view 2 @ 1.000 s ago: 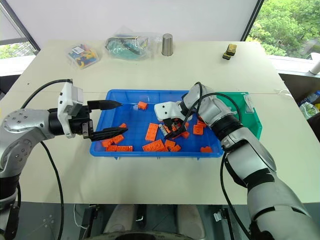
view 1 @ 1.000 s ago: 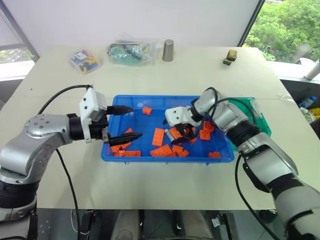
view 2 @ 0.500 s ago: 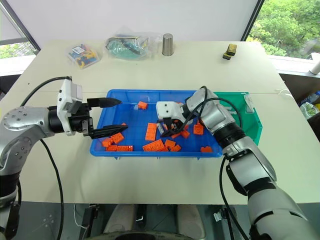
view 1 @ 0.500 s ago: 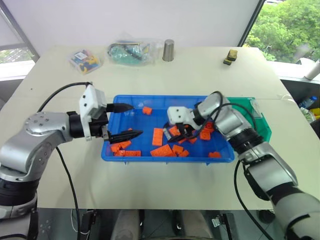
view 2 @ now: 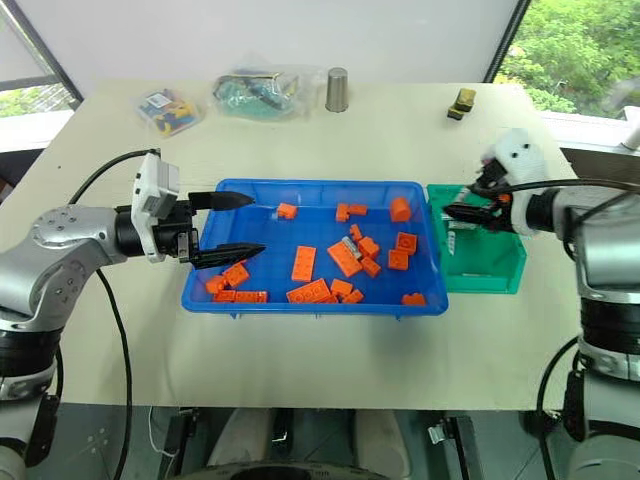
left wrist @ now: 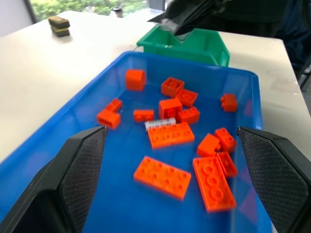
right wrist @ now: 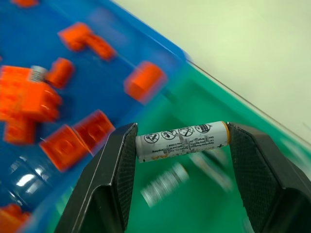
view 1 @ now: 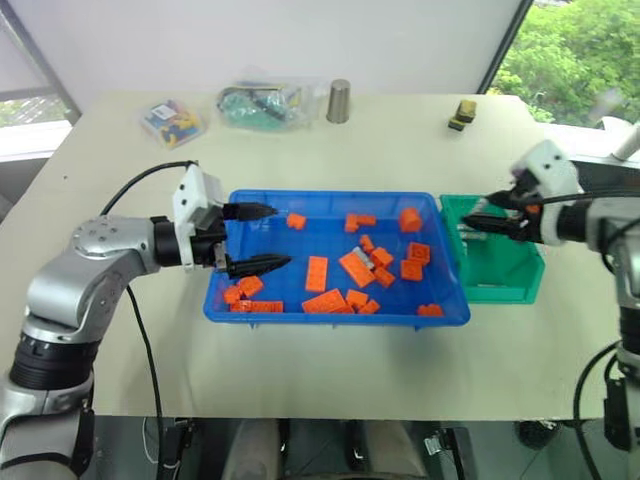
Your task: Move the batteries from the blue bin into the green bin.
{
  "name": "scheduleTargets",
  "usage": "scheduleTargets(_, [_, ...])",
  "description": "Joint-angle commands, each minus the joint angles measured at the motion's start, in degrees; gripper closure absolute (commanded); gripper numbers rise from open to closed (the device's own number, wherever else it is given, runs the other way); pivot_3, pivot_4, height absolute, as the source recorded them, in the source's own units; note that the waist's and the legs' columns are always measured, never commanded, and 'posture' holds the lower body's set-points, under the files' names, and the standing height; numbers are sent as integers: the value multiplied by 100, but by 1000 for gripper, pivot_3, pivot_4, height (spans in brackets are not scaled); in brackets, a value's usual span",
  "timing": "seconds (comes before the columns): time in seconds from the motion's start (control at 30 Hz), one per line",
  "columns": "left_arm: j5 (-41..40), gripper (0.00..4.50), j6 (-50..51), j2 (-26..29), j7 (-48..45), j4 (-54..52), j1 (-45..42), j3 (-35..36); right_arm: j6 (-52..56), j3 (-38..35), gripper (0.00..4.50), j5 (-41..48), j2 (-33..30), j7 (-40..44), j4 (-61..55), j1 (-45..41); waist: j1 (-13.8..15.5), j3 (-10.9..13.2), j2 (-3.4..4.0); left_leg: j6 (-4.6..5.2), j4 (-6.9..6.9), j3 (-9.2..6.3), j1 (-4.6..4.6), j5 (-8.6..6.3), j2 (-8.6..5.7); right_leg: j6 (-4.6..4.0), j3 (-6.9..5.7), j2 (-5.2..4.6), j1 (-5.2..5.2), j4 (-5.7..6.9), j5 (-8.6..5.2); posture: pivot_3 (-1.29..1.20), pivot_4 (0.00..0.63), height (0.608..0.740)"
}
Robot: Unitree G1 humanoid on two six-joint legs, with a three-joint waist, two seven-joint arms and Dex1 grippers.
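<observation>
- The right gripper [right wrist: 181, 141] has a battery [right wrist: 181, 141] pinched end to end between its two black fingers, the cell's long axis running straight across from one finger to the other, orange-tipped cap against one pad.
- That held battery hangs over the green bin [view 1: 505, 275], which sits at three o'clock of the blue bin [view 1: 330, 316], the two walls touching or just beside each other.
- Printing on the cell: a row of small round warning symbols and lines of tiny text, too small to read.
- Down in the green bin, at least two more cells [right wrist: 163, 187] lie blurred on the floor, lying at different angles.
- The blue bin holds a scatter of orange bricks [view 1: 357, 268], mostly from the centre out toward three o'clock, with a cluster at seven o'clock.
- One silver cell [left wrist: 160, 124] lies flat in the blue bin, touching the long edge of a wide orange brick.
- The left gripper [view 1: 260, 238] hovers over the blue bin's nine o'clock edge, fingers spread wide, nothing between them.
</observation>
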Motion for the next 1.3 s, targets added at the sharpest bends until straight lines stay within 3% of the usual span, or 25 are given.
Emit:
scheduleTargets(0.03, [72,0,-169,-57,-86,31,-140,-32,88,-222,1761,224,-26,-314,-394,276,-12,0,0,0,-1,-1,1,0,1,0,2,6,0,0,0,0,150,739])
scheduleTargets(0.13, [110,0,-205,-85,-141,86,-178,-50,-5,-130,201,323,-28,-501,-310,253,1,1,2,0,0,0,-1,0,0,0,7,10,-4,2,0,0,150,739])
scheduleTargets(0.17, [116,0,-211,-83,-155,86,-175,-44,-116,-32,45,325,-76,-516,-245,180,13,1,2,0,0,0,-2,0,0,1,8,9,-4,2,0,0,150,739])
scheduleTargets(0.33, [113,0,-194,-44,-168,1,-97,46,-353,437,45,497,21,-554,92,-582,18,1,2,0,2,0,-3,0,1,1,8,6,-4,2,0,0,150,739])
scheduleTargets(0.5, [79,0,-140,3,-112,-152,21,139,-609,1386,45,589,612,-451,238,-1295,-1,1,2,0,0,-2,-2,0,6,1,8,11,-5,2,0,0,150,739])
scheduleTargets(0.67, [49,0,-69,61,-33,-316,126,215,-1507,2581,45,38,962,-292,844,-1463,59,2,0,0,4,-3,-7,0,4,1,6,3,-5,1,0,0,150,739])
scheduleTargets(0.87, [-37,0,25,165,53,-489,260,351,-2250,3299,45,-362,1079,28,1510,-1490,37,2,-1,1,9,-2,-11,0,0,2,6,-2,-4,0,0,0,150,739])
scheduleTargets(1.07, [-122,0,124,246,194,-710,466,499,-2396,3252,45,-449,1102,108,1737,-1447,22,2,-1,1,6,-3,-8,0,4,2,5,2,-6,3,0,0,150,739])
scheduleTargets(1.3, [-143,0,152,277,260,-814,625,586,-1434,2764,45,11,959,120,850,-984,53,2,-1,1,6,-4,-10,0,4,2,4,-1,-5,2,0,0,150,739])
